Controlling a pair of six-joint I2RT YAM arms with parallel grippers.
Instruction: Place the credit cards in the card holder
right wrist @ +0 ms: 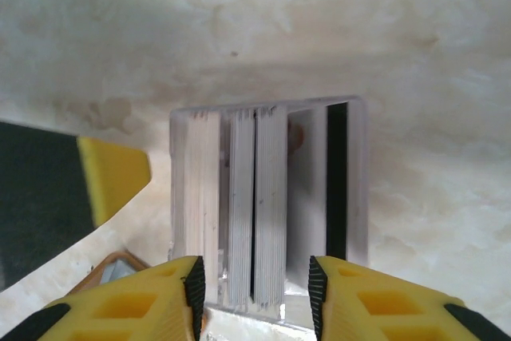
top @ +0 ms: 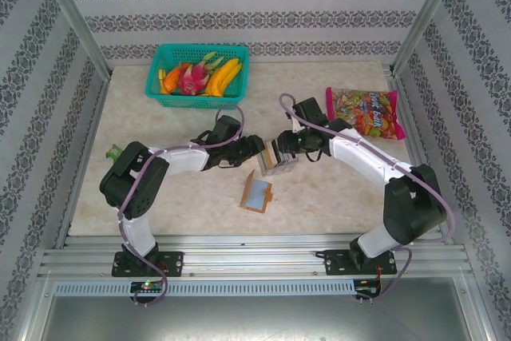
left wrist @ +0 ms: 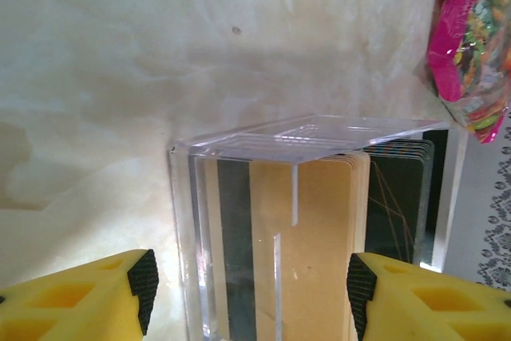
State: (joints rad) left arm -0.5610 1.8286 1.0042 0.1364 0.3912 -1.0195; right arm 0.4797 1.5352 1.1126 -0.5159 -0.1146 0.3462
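Note:
A small clear plastic box (top: pixel 277 161) stands mid-table, and the credit cards (left wrist: pixel 319 229) stand upright inside it: a tan face, dark ones behind. My left gripper (left wrist: pixel 251 293) is open, its right pad over the box (left wrist: pixel 303 137) between the tan and dark cards, the left pad a little off the wall. From the opposite side my right gripper (right wrist: pixel 255 289) is open around an edge-on stack of pale cards (right wrist: pixel 255 213), with a gap at each pad. The two grippers (top: pixel 257 149) (top: pixel 281 152) face each other at the box. The orange-brown card holder (top: pixel 257 194) lies just in front, a pale grey-blue face showing.
A green basket (top: pixel 200 100) of fruit stands at the back left. A bright candy bag (top: pixel 366 112) lies at the right, also seen from the left wrist (left wrist: pixel 475 45). A small green object (top: pixel 114 150) sits by the left wall. Patterned walls close in the table.

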